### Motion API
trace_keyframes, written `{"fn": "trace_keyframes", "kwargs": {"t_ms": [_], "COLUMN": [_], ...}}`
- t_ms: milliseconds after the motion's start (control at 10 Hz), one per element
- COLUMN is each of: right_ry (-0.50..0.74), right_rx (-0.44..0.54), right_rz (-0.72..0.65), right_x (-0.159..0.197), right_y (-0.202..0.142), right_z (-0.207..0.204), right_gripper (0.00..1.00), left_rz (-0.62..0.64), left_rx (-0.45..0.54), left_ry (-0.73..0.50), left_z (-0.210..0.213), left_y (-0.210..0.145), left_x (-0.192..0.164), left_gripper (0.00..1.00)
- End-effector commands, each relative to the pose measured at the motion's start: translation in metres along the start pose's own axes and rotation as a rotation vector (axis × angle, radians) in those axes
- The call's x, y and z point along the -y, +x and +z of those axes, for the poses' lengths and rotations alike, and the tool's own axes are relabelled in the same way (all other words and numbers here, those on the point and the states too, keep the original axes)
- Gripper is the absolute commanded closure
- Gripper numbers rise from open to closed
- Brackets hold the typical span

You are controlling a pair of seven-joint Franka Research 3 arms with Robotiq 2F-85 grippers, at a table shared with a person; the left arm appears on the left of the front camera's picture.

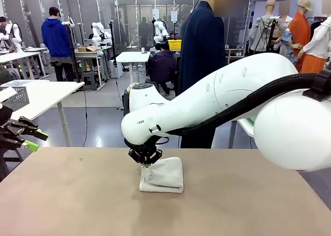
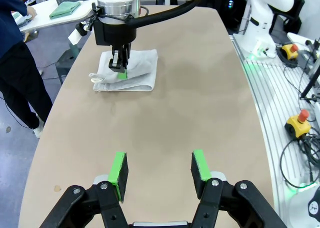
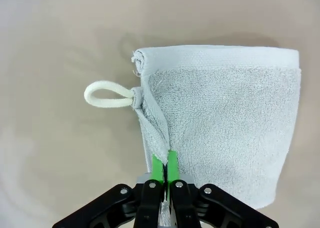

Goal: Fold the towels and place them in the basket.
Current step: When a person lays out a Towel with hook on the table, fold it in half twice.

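Mid-frame on your bench [image 1: 77, 205], folded cream towel [image 1: 164, 176], right jaws pinched on its edge near the loop [image 3: 107, 97], at left edge, your left jaws spread apart.

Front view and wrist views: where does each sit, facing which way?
Front: between the arms, facing across the table at the person; right arm crosses it, left hand at the edge.
Left wrist: above its open hand, facing along the table to the right hand.
Right wrist: looking down at the cream towel pinched at its pads.
Shared: all show the towel.
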State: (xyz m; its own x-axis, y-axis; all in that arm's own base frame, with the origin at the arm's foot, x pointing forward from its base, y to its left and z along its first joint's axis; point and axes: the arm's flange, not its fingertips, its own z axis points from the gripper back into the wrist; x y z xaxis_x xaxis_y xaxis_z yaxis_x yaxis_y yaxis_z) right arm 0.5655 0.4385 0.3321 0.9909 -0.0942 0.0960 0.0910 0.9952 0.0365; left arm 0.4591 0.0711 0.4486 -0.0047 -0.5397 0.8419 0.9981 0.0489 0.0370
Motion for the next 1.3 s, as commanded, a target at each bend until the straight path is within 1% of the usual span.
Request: {"fn": "trace_keyframes", "kwargs": {"t_ms": [0, 100, 200, 300, 400, 500, 600, 700, 800, 1000, 1100, 1200], "right_ry": [0.014, 0.014, 0.011, 0.012, 0.018, 0.033, 0.044, 0.074, 0.092, 0.131, 0.129, 0.164], "right_rx": [0.022, 0.032, 0.039, 0.039, 0.047, 0.047, 0.057, 0.044, 0.037, 0.015, 0.027, 0.044], "right_rz": [-0.038, -0.060, -0.076, -0.077, -0.080, -0.081, -0.094, -0.061, -0.039, 0.022, 0.009, 0.028], "right_x": [-0.001, -0.001, -0.001, -0.001, 0.003, 0.011, 0.020, 0.030, 0.046, 0.098, 0.127, 0.153], "right_y": [0.003, 0.002, 0.001, 0.000, -0.002, -0.004, -0.008, -0.016, -0.024, -0.038, -0.042, -0.043], "right_z": [-0.002, -0.001, 0.000, 0.001, 0.007, 0.016, 0.027, 0.040, 0.056, 0.088, 0.096, 0.103], "right_gripper": [0.77, 0.77, 0.57, 0.75, 0.37, 0.55, 0.17, 0.36, 0.36, 0.36, 0.36, 0.36], "left_rz": [-0.003, -0.003, -0.003, -0.003, -0.003, -0.003, -0.003, -0.003, -0.003, -0.003, -0.003, -0.003], "left_rx": [0.002, 0.002, 0.002, 0.002, 0.002, 0.002, 0.002, 0.002, 0.002, 0.002, 0.002, 0.002], "left_ry": [0.008, 0.008, 0.008, 0.008, 0.008, 0.008, 0.008, 0.008, 0.008, 0.008, 0.008, 0.008], "left_z": [0.000, 0.000, 0.000, 0.000, 0.000, 0.000, 0.000, 0.000, 0.000, 0.000, 0.000, 0.000], "left_y": [0.001, 0.001, 0.001, 0.001, 0.001, 0.001, 0.001, 0.001, 0.001, 0.001, 0.001, 0.001], "left_x": [0.003, 0.003, 0.003, 0.003, 0.003, 0.003, 0.003, 0.003, 0.003, 0.003, 0.003, 0.003], "left_gripper": [0.34, 0.34, 0.34, 0.34, 0.34, 0.34, 0.34, 0.34, 0.34, 0.34, 0.34, 0.34]}}
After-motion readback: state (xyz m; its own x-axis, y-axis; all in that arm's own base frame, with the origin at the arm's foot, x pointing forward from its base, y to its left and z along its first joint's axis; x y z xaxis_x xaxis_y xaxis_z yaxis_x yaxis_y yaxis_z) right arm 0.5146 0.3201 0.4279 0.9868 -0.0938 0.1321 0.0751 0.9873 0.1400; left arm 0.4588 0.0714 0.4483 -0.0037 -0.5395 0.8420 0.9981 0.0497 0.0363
